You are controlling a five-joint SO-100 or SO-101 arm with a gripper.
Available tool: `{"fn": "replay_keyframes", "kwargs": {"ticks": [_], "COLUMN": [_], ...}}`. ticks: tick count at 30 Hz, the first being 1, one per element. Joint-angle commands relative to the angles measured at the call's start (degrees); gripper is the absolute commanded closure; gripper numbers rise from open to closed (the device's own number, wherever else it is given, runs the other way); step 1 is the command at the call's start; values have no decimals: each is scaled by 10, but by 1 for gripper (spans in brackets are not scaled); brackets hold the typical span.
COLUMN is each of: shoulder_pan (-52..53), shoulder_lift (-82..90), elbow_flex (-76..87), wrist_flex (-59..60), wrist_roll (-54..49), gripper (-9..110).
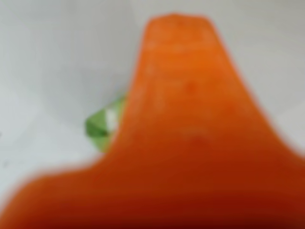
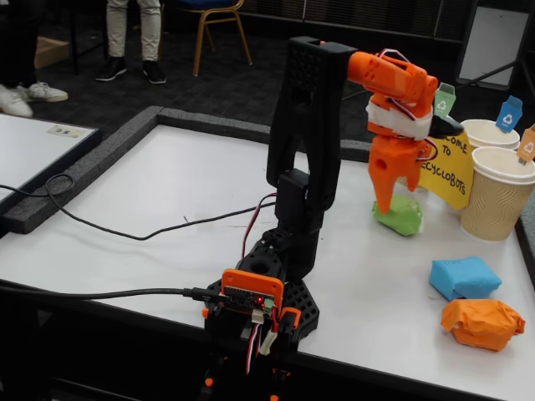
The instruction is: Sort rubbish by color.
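White flat surface point(image 2: 150, 209) with a raised grey foam border ran wide and bare on the left of the fixed view; all clutter sat on the right. Black-and-orange arm reached right, its orange plastic end effector point(image 2: 393, 200) pointing down onto the green crumpled paper lump point(image 2: 401, 215), tip touching or just above it. Jaw opening could not be told: the fixed view showed one finger edge-on, and the wrist view was only a blurred orange finger point(image 1: 190, 133) with a sliver of green lump point(image 1: 102, 128) beside it.

Risks, as judged: the lump sat near the yellow paper sign point(image 2: 451, 171) and just in front of 2 ribbed tan paper cups point(image 2: 497, 196), so a sideways nudge could push it under the sign or tip a cup. A shallow pinch on soft paper might slip.

Blue paper lump point(image 2: 465, 276) and orange paper lump point(image 2: 485, 323) lay together near the right front edge, well apart from the green one; a low sweep could knock them off.

Free room lay left and upward; right side was tight.
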Motion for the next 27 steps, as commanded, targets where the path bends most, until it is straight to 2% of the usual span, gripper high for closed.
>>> {"fn": "replay_keyframes", "kwargs": {"ticks": [1, 10, 15, 27], "shoulder_pan": [26, 41, 41, 47], "shoulder_lift": [33, 12, 12, 14], "elbow_flex": [-29, -30, -30, -30], "wrist_flex": [-11, -25, -46, -36], "wrist_roll": [-9, -11, -11, -11], "gripper": [75, 80, 101, 101]}}
